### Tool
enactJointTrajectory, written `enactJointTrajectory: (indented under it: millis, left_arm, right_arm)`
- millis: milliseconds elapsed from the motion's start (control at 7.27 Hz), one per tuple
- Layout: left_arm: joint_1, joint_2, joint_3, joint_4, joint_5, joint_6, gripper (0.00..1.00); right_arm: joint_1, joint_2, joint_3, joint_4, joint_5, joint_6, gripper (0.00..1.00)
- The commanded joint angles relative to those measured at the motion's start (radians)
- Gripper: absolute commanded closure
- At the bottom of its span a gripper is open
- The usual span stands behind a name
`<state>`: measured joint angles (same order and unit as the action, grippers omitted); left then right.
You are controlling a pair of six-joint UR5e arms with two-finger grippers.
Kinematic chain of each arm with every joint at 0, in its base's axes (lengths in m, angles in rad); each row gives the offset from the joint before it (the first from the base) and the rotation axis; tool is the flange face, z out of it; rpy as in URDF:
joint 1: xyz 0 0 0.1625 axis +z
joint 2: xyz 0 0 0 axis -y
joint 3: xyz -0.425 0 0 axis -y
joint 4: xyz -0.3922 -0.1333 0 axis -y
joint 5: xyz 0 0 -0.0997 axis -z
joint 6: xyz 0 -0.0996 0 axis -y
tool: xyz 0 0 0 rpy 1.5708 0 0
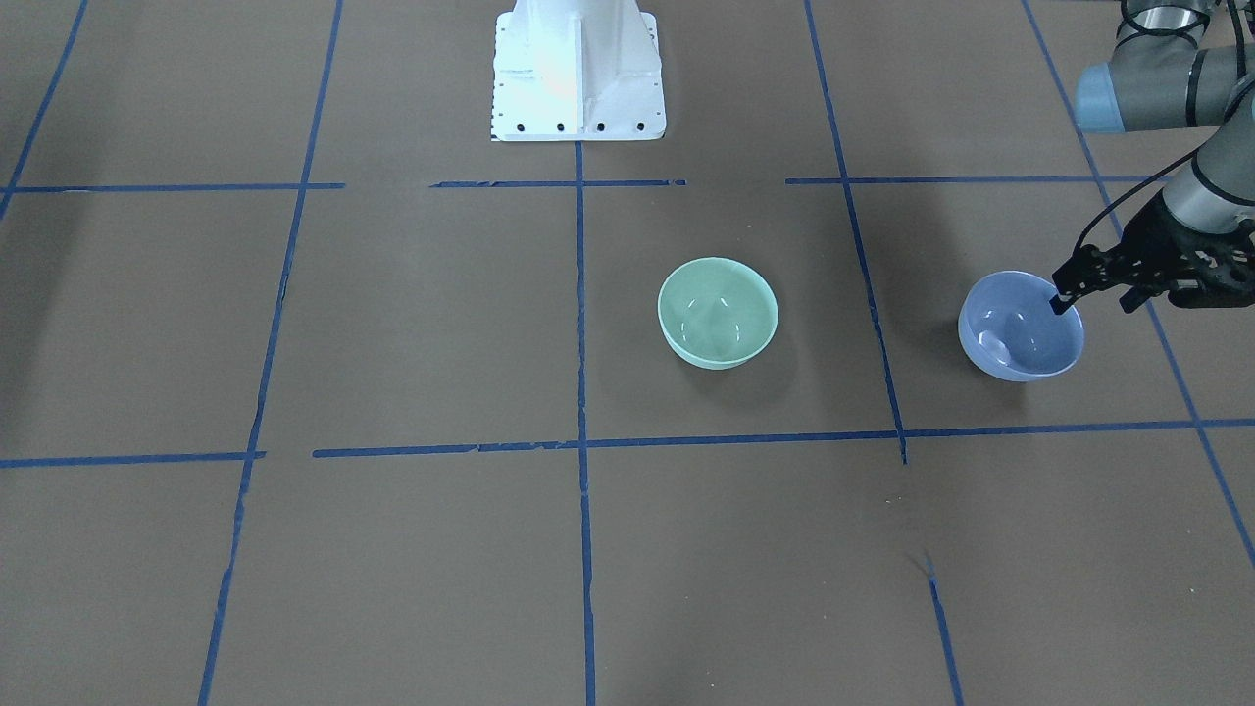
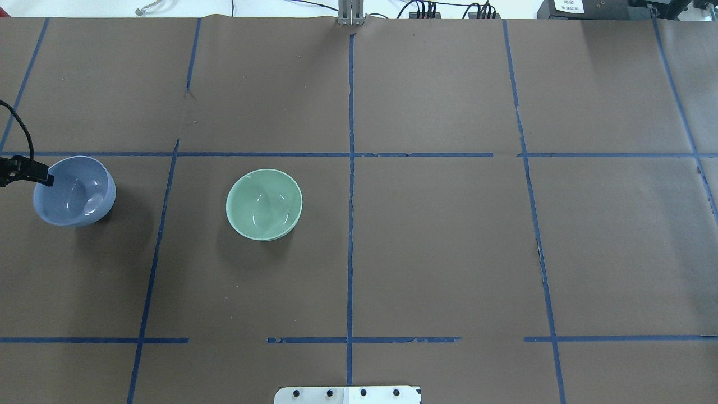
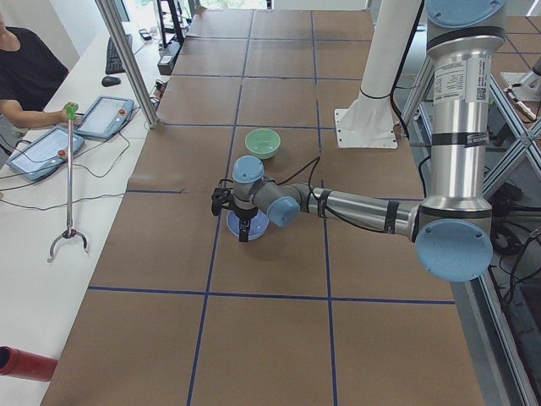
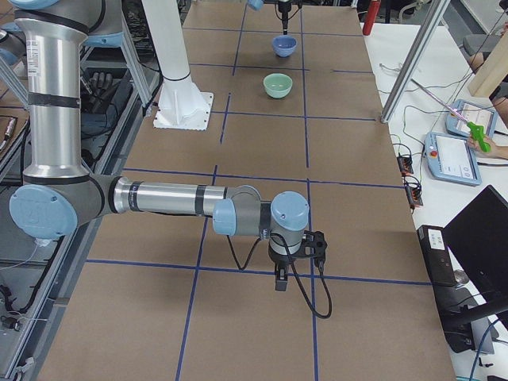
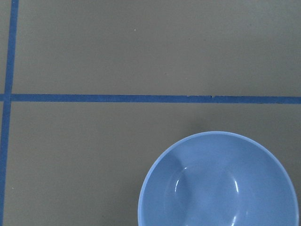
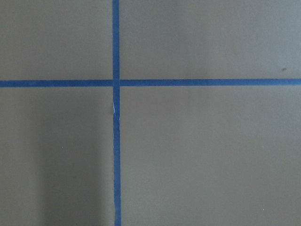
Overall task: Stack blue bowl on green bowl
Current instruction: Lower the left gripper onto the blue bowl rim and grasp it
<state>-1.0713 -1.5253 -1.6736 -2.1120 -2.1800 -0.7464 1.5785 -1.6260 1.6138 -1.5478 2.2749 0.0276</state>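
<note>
The blue bowl [image 1: 1020,333] stands upright on the brown table cover at my far left; it also shows in the overhead view [image 2: 74,192] and low right in the left wrist view [image 5: 218,181]. My left gripper [image 1: 1096,304] hangs over the bowl's outer rim. It looks open, with one finger [image 2: 44,179] inside the rim and the other outside it. The green bowl [image 1: 717,312] stands empty about two bowl widths toward the middle [image 2: 263,205]. My right gripper [image 4: 279,284] hovers far off over bare table; it is open.
Blue tape lines [image 2: 350,224] divide the brown cover into squares. The white robot base [image 1: 578,74] stands at the table's robot side. Operators with tablets [image 3: 42,152] sit at a side bench beyond the table.
</note>
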Motion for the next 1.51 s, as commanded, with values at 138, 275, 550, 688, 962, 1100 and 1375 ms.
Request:
enactJointTrajectory:
  millis: [138,275,550,688,962,1100,1375]
  left_arm:
    - [0.054,0.001,0.1,-0.106,0.017,-0.008,0.0]
    - [0.054,-0.001,0.098,-0.106,0.016,-0.013,0.21]
    - [0.053,0.001,0.081,-0.105,0.006,-0.004,0.76]
    - [0.048,0.002,0.063,-0.102,0.003,0.005,0.93]
    - [0.044,0.025,0.022,-0.097,0.0,0.01,1.0]
    - [0.037,0.055,-0.027,-0.077,-0.045,0.056,1.0]
    - [-0.124,0.05,-0.16,0.208,-0.135,0.274,1.0]
  right_arm:
    - [0.0,0.0,0.0,0.0,0.0,0.0,0.0]
    - [0.0,0.0,0.0,0.0,0.0,0.0,0.0]
    - [0.0,0.0,0.0,0.002,0.0,0.0,0.0]
    - [0.0,0.0,0.0,0.0,0.0,0.0,0.0]
    - [0.0,0.0,0.0,0.0,0.0,0.0,0.0]
    - [0.0,0.0,0.0,0.0,0.0,0.001,0.0]
    - [0.0,0.0,0.0,0.0,0.0,0.001,0.0]
